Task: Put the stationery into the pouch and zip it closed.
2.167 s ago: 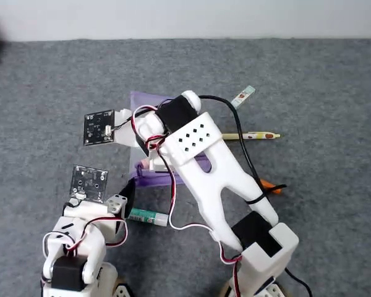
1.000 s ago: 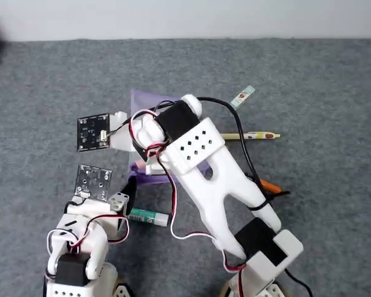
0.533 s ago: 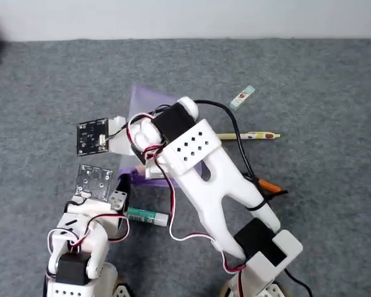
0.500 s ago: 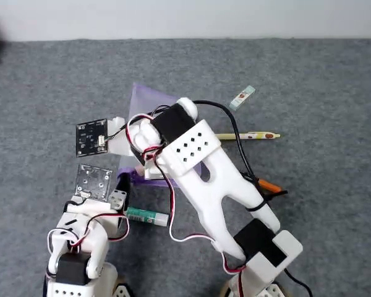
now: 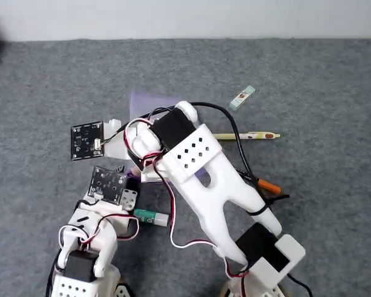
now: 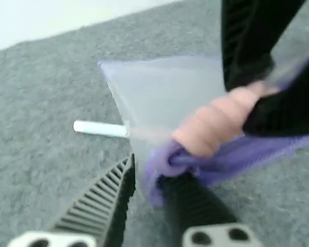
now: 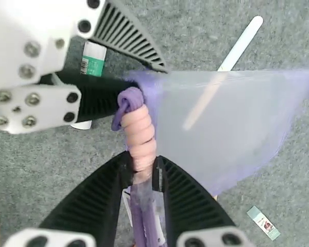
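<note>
The translucent purple pouch point(image 5: 145, 102) point(image 6: 165, 92) point(image 7: 221, 128) is held up off the grey carpet between both arms. My right gripper point(image 7: 142, 172) is shut on the pink zipper pull point(image 7: 139, 131) point(image 6: 216, 123) at the pouch's edge. My left gripper point(image 6: 154, 188) point(image 7: 141, 77) is closing on the bunched purple corner right beside the pull. A green-labelled glue stick point(image 5: 151, 216) point(image 7: 94, 56) lies on the carpet by the left arm. A pale pencil point(image 5: 247, 135) point(image 7: 239, 41) lies beyond the pouch.
A small eraser point(image 5: 242, 98) point(image 7: 261, 221) lies past the pencil, and an orange item point(image 5: 269, 185) peeks out beside the right arm. A pale stick point(image 6: 100, 128) lies partly behind the pouch. A white wall edges the far side of the carpet.
The left arm has pushed forward toward the pouch's near corner. The right arm has drifted left, and the pouch has shifted and changed shape under it.
</note>
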You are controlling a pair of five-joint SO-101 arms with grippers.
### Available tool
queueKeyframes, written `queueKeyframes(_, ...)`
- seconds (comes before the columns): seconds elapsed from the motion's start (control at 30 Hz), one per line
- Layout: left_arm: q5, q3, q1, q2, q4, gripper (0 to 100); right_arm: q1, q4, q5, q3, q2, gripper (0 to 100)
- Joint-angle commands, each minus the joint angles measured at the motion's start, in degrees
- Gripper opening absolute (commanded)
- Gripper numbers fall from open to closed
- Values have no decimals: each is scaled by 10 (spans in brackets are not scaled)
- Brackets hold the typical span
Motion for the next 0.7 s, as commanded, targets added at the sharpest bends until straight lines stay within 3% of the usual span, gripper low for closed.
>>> queueKeyframes(0.0, 0, -7, 0, -6, -18, 13, 2, 23, -7, -3, -36, 9)
queueKeyframes(0.2, 0, -16, -16, -6, -18, 13, 46, 23, -19, -3, -67, 9)
queueKeyframes(0.37, -3, -41, -74, -6, -13, 12, 100, 24, -19, -2, -104, 9)
queueKeyframes(0.67, 0, -141, -106, -6, 165, 12, 216, 22, -16, 120, -200, 9)
